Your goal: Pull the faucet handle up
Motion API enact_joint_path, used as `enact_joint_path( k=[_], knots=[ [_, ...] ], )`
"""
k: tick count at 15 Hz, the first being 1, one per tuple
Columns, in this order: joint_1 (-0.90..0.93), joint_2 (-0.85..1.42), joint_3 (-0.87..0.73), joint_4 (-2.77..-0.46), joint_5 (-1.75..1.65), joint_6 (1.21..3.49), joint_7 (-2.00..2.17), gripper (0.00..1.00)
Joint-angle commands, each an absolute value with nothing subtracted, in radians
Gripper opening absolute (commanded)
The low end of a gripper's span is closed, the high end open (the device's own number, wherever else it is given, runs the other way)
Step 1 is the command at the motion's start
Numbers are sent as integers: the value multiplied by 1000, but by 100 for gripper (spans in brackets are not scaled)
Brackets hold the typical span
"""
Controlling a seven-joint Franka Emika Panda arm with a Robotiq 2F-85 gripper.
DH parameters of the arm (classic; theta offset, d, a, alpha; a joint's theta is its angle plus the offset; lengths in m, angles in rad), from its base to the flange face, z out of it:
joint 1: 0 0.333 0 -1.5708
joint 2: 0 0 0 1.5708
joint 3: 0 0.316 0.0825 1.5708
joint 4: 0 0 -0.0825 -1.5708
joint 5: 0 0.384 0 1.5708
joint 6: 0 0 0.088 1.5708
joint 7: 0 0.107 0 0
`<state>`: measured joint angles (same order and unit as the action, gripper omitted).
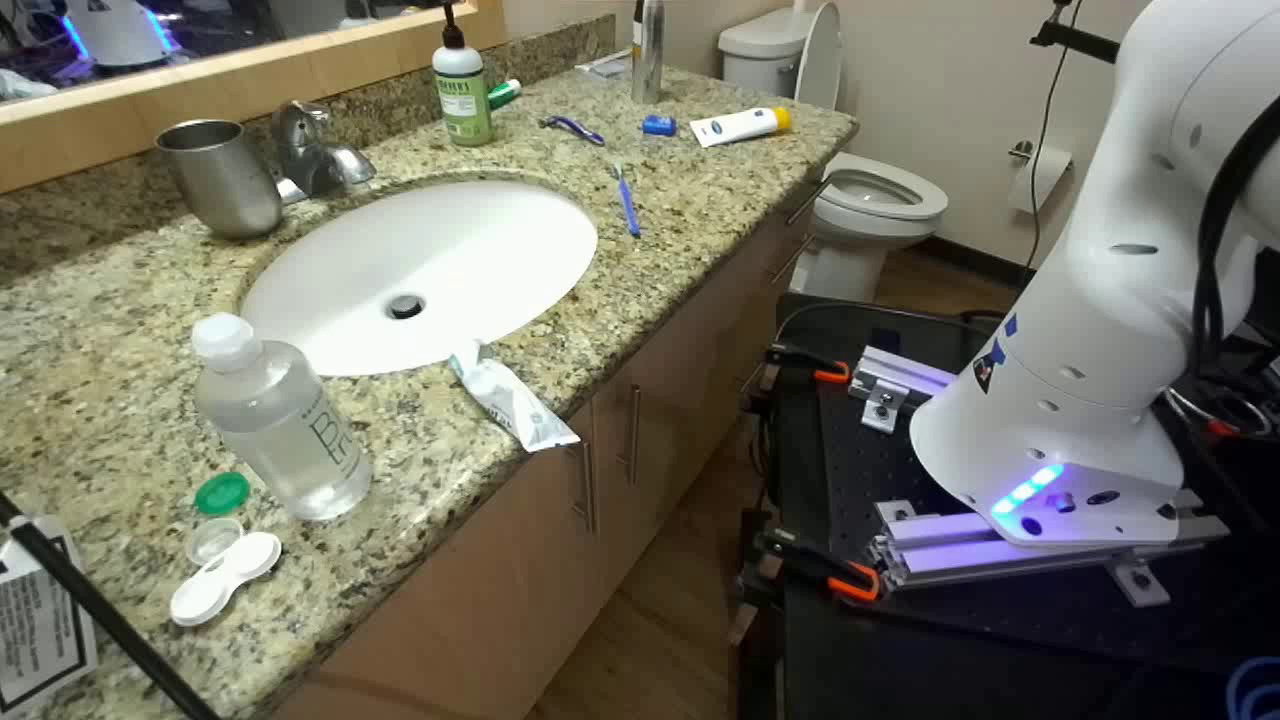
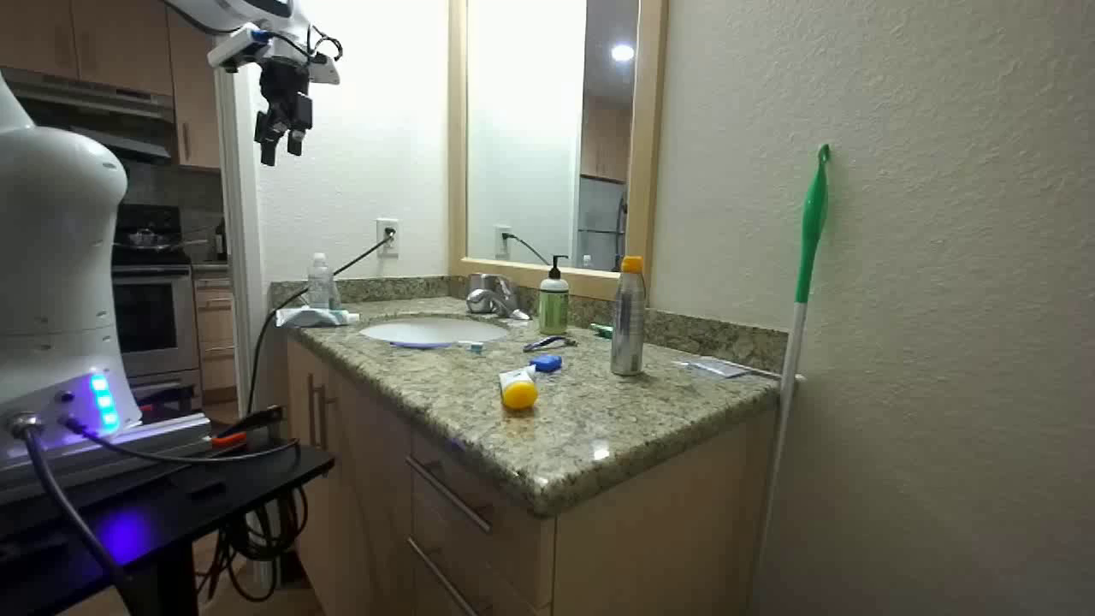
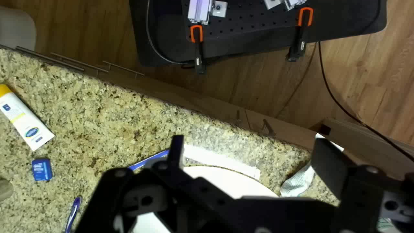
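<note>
The faucet handle (image 1: 304, 115), a short chrome lever, tops the small silver faucet (image 1: 325, 168) just behind the white basin (image 1: 490, 235), with the metal cup (image 1: 222, 185) near it on the mirror side of the counter (image 1: 700, 190). It should behave as hard, rigid metal; weight hardly matters, since the faucet looks fixed in place, so the arm will mostly feel the pivot, perhaps stiff at first and then giving quickly. Polished chrome is likely slippery, more so if wet, and a pinch on its sides may slide off; a fingertip hooked under the lever's free end, as far from the pivot as it allows, ought to lift it with less effort. The lever is small and blurred in the exterior view, so I cannot tell for sure which way that end points. It seems sturdy, though a sideways shove could strain the pivot or knock the cup. The gripper (image 2: 281, 152) hangs high above the counter, well apart from the faucet, its 2 fingers (image 3: 326, 165) spread wide with nothing held between them, so either hold can be chosen.
</note>
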<state>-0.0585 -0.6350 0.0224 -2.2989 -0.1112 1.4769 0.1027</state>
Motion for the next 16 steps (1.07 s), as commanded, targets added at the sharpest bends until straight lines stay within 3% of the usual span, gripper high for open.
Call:
enact_joint_path(
  k=[1, 7, 13, 15, 16],
  knots=[
    [-51, -634, 17, -2296, -114, 1474, 106, 100],
    [-228, -512, -217, -2261, -236, 1791, 136, 100],
    [-250, -188, -433, -2068, -4, 1999, 176, 100],
    [-266, -88, -400, -1995, 149, 2046, 226, 100],
    [-301, -201, -391, -2093, 68, 2030, 165, 100]
  ],
)
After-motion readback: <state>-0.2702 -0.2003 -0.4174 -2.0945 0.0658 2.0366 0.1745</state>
